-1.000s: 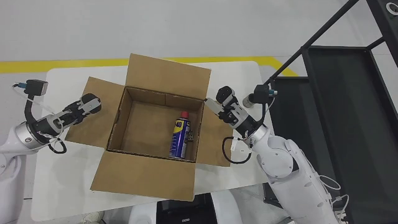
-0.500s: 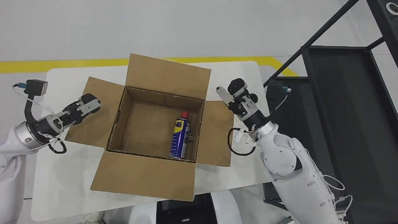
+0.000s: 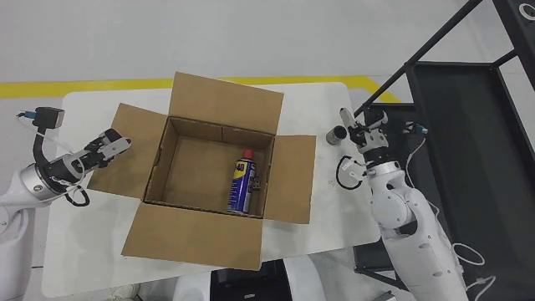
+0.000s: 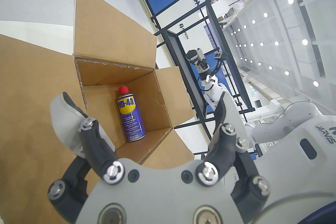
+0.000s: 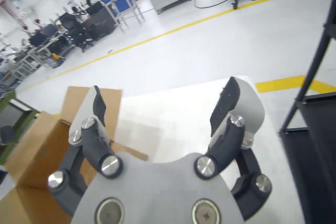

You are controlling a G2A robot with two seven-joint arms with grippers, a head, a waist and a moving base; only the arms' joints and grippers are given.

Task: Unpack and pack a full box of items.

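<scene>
Box mid table, one spray can inside. Left gripper & right gripper spread, empty. Prob. packing: right gripper goes to grip small grey cylinder right of box.

The cardboard box is blurred and cut off at the edge in the right wrist view, and the left gripper covers part of its near flaps in the left wrist view.

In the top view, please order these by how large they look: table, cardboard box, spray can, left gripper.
1. table
2. cardboard box
3. spray can
4. left gripper, close to the can in size and perhaps nearer the camera, so unsure.
</scene>
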